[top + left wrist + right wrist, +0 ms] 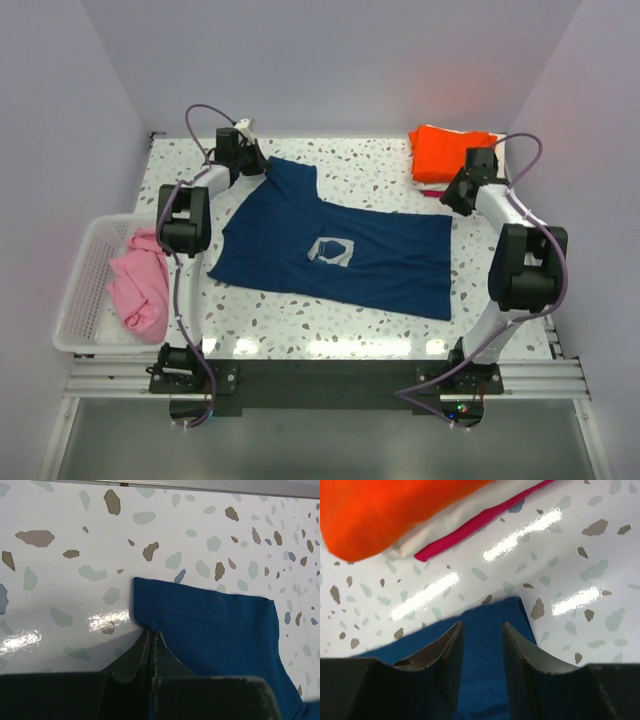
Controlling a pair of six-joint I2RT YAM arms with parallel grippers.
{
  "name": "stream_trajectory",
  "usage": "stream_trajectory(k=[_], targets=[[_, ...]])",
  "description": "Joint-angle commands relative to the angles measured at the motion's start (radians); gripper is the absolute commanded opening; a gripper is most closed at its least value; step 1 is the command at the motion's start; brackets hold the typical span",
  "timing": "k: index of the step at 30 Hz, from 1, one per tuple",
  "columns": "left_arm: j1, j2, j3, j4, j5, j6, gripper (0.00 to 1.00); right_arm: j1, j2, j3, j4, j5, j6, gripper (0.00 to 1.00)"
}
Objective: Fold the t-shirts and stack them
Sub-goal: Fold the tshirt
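The navy t-shirt [380, 260] with a pale chest print lies spread flat on the table. My left gripper [262, 170] is at its far left sleeve, shut on the sleeve's edge [151, 630]; the navy cloth [215, 625] lies flat beyond the fingertips. My right gripper [452, 205] is open at the shirt's far right corner, its jaws still in the air above the navy cloth [480, 675]. A folded stack sits at the far right: orange shirt [450, 150] [395, 510] on top, white [455, 520] and red [470, 530] beneath. The pink shirt [140, 285] lies crumpled in the basket.
A white slatted basket [75, 300] stands at the table's left edge. The speckled table [360, 165] is walled at the back and both sides. The folded stack lies just beyond my right gripper.
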Motion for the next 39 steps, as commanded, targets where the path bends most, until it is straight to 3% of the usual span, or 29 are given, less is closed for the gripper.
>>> stream_trajectory(k=[1, 16, 19, 25, 28, 39], targets=[[0.023, 0.023, 0.037, 0.035, 0.006, -0.007, 0.00, -0.017, 0.079, 0.079, 0.032, -0.006, -0.026, 0.39], [0.023, 0.028, 0.040, 0.037, 0.024, -0.010, 0.00, -0.020, 0.220, 0.133, -0.035, 0.016, -0.026, 0.38], [0.023, 0.026, 0.040, 0.043, 0.035, -0.018, 0.00, -0.020, 0.244, 0.156, -0.043, 0.014, -0.025, 0.33], [0.031, 0.000, -0.003, 0.130, 0.088, -0.092, 0.00, -0.020, 0.281, 0.193, -0.051, -0.013, -0.022, 0.07], [0.042, -0.023, -0.018, 0.195, 0.108, -0.142, 0.00, -0.020, 0.286, 0.212, -0.052, -0.020, -0.020, 0.00], [0.068, -0.058, 0.045, 0.281, 0.162, -0.237, 0.00, -0.023, 0.255, 0.239, -0.026, -0.036, -0.019, 0.00]])
